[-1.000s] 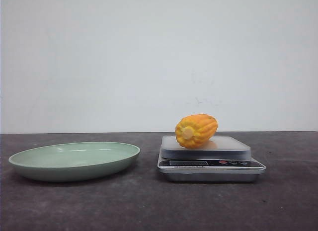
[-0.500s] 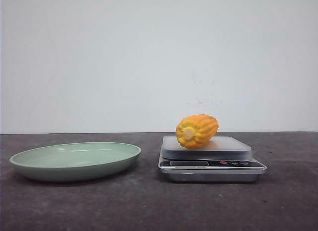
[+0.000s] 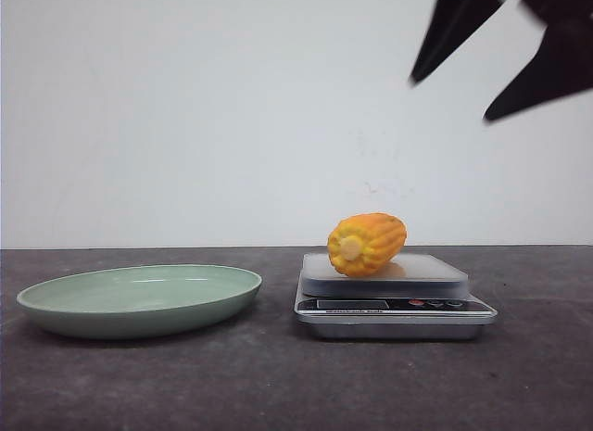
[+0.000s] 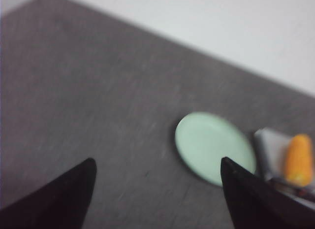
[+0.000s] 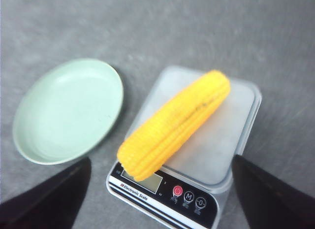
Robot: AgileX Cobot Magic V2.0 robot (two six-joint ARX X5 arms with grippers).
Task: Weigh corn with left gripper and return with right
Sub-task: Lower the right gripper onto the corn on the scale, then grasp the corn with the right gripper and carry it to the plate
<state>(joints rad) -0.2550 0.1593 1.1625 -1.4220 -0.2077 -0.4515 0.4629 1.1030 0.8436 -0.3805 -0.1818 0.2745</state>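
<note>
Two black fingers of the right gripper point(image 3: 500, 56) hang spread wide apart in the upper right of the front view, high above the table point(image 3: 278, 385) and holding nothing; from its wrist camera the same gripper point(image 5: 157, 189) shows its fingers point(image 5: 266, 194) parted to either side of the scale. Below it the corn point(image 3: 366, 245) lies on its side on the weighing platform of a small silver kitchen scale point(image 3: 394, 306), its pale cut end turned toward the front; seen from the right wrist, the corn point(image 5: 174, 124) stretches diagonally across the platform, with one end at the edge of the display of the scale point(image 5: 231, 150). Just beside the scale, on the robot's left, a shallow pale green plate point(image 3: 139, 299) sits on the dark grey table. The left gripper point(image 4: 157, 189) is well away, its fingers point(image 4: 64, 194) wide apart and bare, looking down on the plate point(image 4: 214, 146) and the corn point(image 4: 299, 160) from a distance in a blurred view.
</note>
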